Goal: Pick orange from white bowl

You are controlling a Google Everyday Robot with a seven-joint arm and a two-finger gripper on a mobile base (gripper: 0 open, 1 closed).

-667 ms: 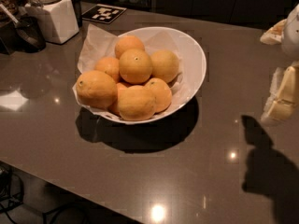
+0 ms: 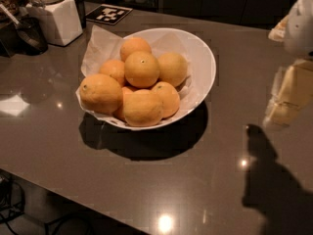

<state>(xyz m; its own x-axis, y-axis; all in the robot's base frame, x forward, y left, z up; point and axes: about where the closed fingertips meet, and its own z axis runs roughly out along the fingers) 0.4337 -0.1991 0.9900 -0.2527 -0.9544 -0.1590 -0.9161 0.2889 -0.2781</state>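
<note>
Approach stage: orange (image 2: 142, 69) untouched in white bowl (image 2: 208, 67).
Gripper (image 2: 288, 94) at right edge, barely shifted, well apart; it is open and empty.

The one camera looks down at an angle, from close by, over the table (image 2: 161, 190) and the white bowl (image 2: 204, 65), with the gripper (image 2: 286, 99) at the right edge.

The white bowl (image 2: 209, 70) stands on the dark counter (image 2: 58, 146). It is lined with crinkled white paper (image 2: 100, 45) and is full of fruit. The orange (image 2: 142, 69), with a small dark stem dot, lies on top of the pile and touches its neighbours. The pincer (image 2: 288, 97) hangs at the right edge, well apart from the bowl. A white jar (image 2: 54, 21) stands behind the bowl on the left.
</note>
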